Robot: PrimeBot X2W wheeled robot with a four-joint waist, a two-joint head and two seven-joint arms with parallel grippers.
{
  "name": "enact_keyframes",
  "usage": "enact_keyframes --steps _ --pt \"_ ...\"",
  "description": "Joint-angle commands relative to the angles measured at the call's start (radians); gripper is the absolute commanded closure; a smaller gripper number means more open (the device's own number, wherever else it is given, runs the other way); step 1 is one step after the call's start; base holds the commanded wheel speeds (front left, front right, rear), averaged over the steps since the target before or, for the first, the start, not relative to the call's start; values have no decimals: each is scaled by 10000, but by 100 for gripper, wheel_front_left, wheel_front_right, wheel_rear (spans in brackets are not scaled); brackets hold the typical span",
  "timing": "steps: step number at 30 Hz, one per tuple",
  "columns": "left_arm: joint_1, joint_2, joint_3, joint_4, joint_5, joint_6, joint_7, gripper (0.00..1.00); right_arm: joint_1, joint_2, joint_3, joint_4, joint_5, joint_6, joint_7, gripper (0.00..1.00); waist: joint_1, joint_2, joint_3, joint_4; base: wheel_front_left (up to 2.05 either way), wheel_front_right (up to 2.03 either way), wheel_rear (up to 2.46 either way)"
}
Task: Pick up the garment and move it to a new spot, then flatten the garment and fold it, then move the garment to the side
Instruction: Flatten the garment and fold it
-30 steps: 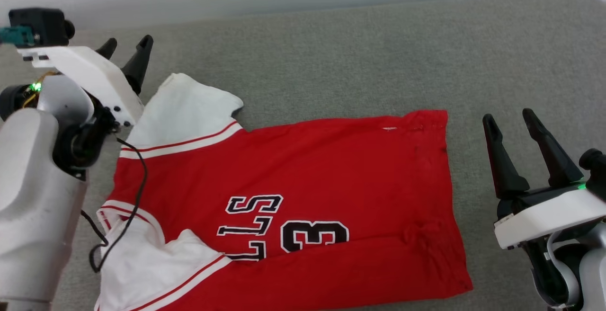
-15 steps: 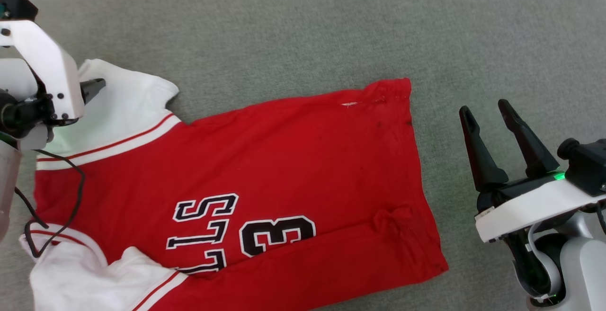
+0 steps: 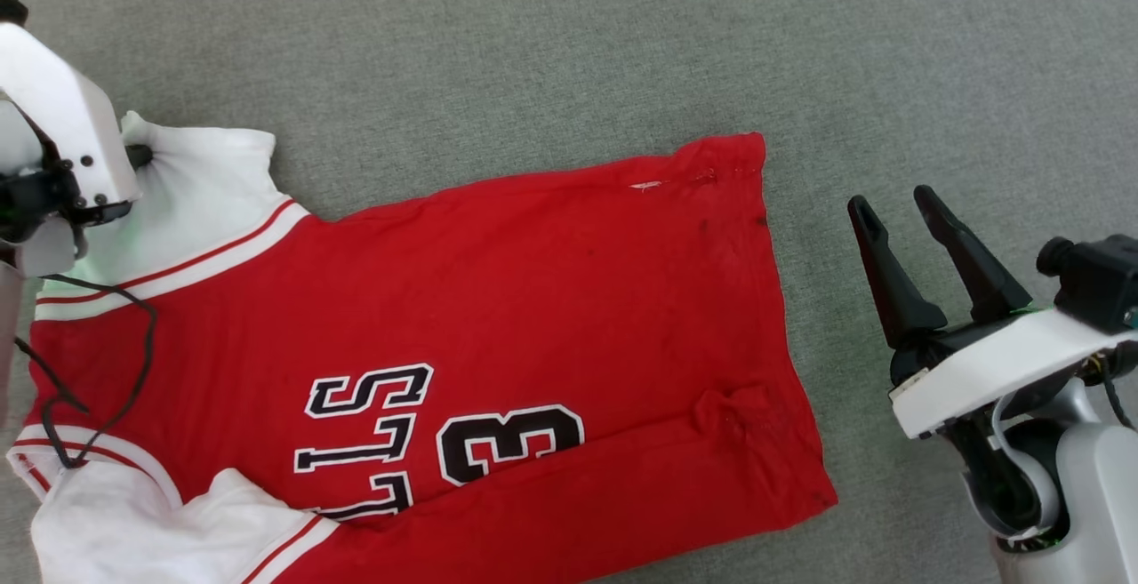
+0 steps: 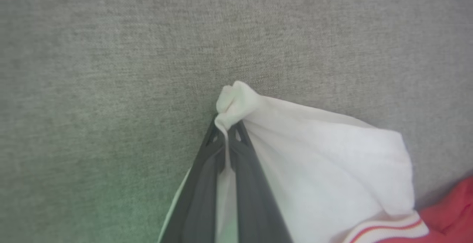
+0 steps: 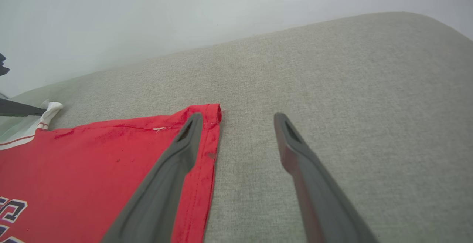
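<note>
The left wrist view makes plain the left gripper (image 4: 226, 132) clamped on the white sleeve (image 4: 314, 154) at its bunched tip, half hidden in the head view. The garment (image 3: 533, 317) lies flat mid-cushion (image 3: 622, 51), long axis left-right, hem toward the wide-spread, empty right gripper (image 3: 892, 202).

One garment (image 3: 533, 300), two end effectors (image 4: 226, 131) (image 3: 892, 202), one grey surface (image 3: 533, 51).

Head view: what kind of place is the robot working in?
Probably indoors, on a sofa or padded bench: grey woven upholstery with a rounded edge, a plain pale wall behind it, a red jersey spread out.
</note>
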Motion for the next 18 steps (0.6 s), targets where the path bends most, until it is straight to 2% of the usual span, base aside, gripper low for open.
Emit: enact_keyframes --steps 1,5,13,18 --pt "942 -479 -342 443 13 22 163 100 -206 -101 -17 74 176 0 141 0 0 0 -115 95 0 0 0" --pt "778 -632 -305 463 118 -64 -528 100 -742 -279 -191 719 960 0 1235 0 0 0 -456 394 0 0 0" --pt "76 -1217 -485 16 383 -460 -1740 100 -2271 -790 -679 2751 1751 0 5056 0 0 0 -1051 1586 0 0 0" --pt "-276 -1488 -795 -447 632 -593 -2060 100 -3241 -748 -1067 3624 1360 0 6513 0 0 0 -821 2285 0 0 0"
